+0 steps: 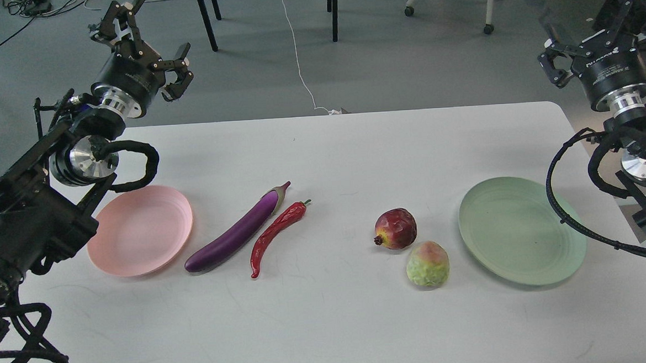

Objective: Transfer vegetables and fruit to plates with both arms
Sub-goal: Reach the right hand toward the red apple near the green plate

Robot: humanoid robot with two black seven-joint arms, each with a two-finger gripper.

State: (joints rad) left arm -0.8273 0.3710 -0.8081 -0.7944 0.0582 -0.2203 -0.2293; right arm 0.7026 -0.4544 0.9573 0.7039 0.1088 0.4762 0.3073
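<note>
A purple eggplant (240,230) lies slanted on the white table, with a red chili pepper (277,233) right beside it. Left of them sits the pink plate (140,230), bare. Further right, a dark-red pomegranate (395,228) rests next to a yellow-green fruit (428,264) with a pink blush. The pale green plate (522,230) lies bare at the right. My left gripper (147,38) hangs open high above the table's far left corner, holding nothing. My right gripper (597,29) is raised beyond the table's far right corner, fingers spread, nothing in it.
The white table (341,324) has its far edge near the top third of the view. Behind it, on the grey floor, stand chair legs (206,16) and a white cable (297,50). Black cable loops hang from both arms near the plates.
</note>
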